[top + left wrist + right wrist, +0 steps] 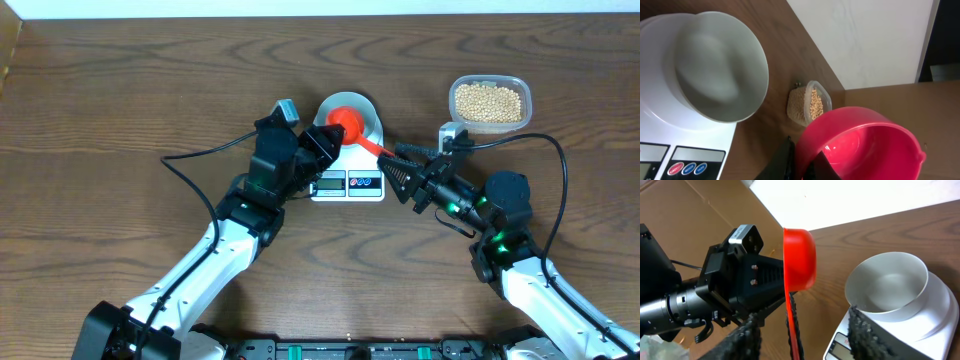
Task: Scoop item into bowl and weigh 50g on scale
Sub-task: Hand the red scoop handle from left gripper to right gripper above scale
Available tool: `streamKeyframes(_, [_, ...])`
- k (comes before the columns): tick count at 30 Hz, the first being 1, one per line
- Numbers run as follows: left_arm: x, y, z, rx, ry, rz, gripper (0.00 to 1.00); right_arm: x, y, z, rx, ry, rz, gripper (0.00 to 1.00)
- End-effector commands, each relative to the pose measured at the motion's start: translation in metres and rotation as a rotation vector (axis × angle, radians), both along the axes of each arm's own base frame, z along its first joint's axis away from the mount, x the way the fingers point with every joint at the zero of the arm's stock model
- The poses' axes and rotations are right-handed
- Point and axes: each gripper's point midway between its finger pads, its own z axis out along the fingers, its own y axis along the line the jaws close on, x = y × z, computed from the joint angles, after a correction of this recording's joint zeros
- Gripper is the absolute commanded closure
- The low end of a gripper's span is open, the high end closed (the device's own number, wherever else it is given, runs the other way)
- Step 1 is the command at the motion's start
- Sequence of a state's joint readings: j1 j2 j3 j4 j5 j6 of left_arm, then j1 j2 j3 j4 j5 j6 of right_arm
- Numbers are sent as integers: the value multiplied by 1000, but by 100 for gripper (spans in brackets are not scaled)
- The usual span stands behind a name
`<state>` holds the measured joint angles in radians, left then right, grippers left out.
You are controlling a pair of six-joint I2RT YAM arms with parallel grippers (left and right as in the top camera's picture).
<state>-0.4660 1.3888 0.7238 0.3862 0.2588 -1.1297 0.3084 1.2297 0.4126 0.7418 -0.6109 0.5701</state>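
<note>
The white bowl (362,108) stands empty on the white scale (348,183); both also show in the left wrist view, bowl (715,65) and scale (655,110), and in the right wrist view, bowl (887,287) and scale (940,312). The tan beans (488,101) fill a clear tub, also seen in the left wrist view (807,104). My left gripper (325,140) (805,150) is shut on the cup rim of an empty red scoop (347,122) (860,145) (800,257) above the bowl's front edge. My right gripper (397,165) (804,317) is open, its fingers either side of the scoop's handle.
The clear plastic tub (489,80) sits at the back right on the brown wooden table (120,120). Black cables trail from both arms across the table. The scale's display and buttons (347,183) face the front.
</note>
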Motion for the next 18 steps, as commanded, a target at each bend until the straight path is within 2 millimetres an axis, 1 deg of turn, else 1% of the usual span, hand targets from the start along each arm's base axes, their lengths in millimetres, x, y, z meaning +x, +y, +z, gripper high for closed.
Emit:
streamKeyframes(1, [-2,-4,1,-13,4,-22,93,-2,6,10,4,-35,34,50])
streamKeyframes(7, [-6,-9,1,-23,10,-52,93,-4,7,10,5,-35,48,64])
streamKeyframes(11, [-8,-11,1,-29,13,-70,93,-5,8,10,5,-35,55,68])
streamKeyframes(13, [-9,-12,2,-31,14,-77,93,-6,8,10,5,-35,60,76])
streamKeyframes(18, [-11,-14,2,-36,16,-91,93,-6,9,10,6,-35,62,80])
